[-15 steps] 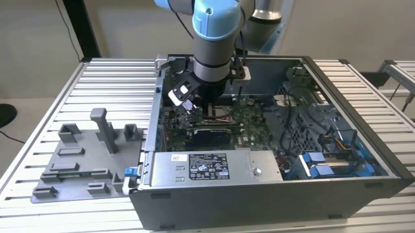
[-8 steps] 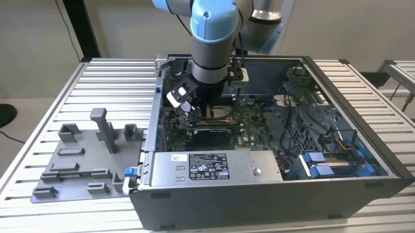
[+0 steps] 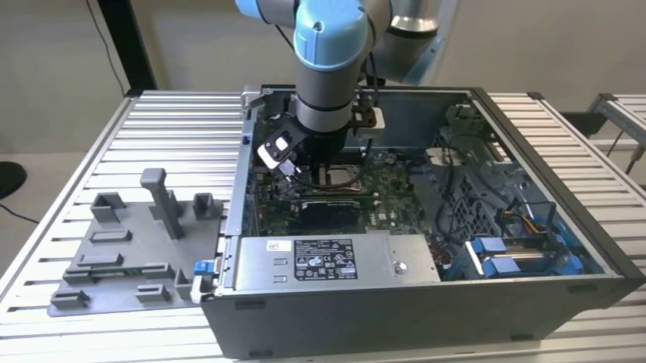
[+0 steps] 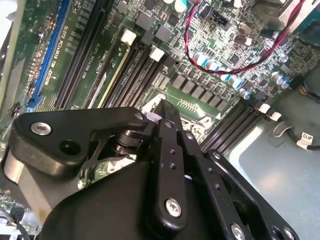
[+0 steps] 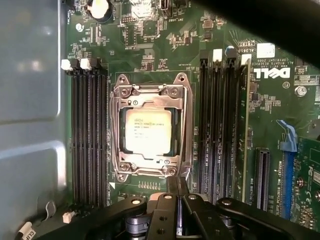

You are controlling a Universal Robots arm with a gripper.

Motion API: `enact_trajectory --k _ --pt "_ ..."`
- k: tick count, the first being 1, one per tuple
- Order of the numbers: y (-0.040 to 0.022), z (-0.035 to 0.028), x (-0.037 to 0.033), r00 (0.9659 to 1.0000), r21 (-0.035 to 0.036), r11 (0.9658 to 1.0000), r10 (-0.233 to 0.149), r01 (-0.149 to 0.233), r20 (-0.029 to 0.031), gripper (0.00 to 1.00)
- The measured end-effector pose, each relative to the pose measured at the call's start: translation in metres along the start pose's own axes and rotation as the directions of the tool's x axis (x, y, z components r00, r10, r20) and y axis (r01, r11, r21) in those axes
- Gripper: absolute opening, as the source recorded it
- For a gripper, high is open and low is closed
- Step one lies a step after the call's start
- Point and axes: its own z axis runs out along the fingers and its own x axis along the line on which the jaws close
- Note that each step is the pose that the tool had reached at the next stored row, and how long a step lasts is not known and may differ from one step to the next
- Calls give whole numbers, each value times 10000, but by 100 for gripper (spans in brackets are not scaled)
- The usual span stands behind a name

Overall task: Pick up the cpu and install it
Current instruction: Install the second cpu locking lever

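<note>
In the exterior view the gripper (image 3: pixel 302 168) is hanging low inside the computer case (image 3: pixel 525 299), over the socket (image 3: pixel 336 175); the power supply box (image 3: pixel 333 259) is sitting nearby. In the first wrist view the cpu (image 5: pixel 148 131) is lying flat in the socket frame (image 5: pixel 117 131), memory slots (image 5: pixel 89 135) flanking it; the fingers are closed, not spread. Judging by this, seating it well means keeping it square. In the second wrist view red cables (image 4: pixel 235 67) are crossing the motherboard (image 4: pixel 150 55)

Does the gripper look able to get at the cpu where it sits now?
Probably yes: in the first wrist view the cpu lies uncovered in the socket frame, nothing over its top, and the gripper sits beside it.
</note>
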Motion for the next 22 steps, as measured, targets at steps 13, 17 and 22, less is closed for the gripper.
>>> enact_trajectory --k 13,17,22 --pt "-12 47 -10 10000 14 10000 4 -4 1 0" --pt "-12 53 -14 10000 34 10000 8 -8 1 0" --pt "-12 60 -16 10000 55 10000 12 -12 2 0"
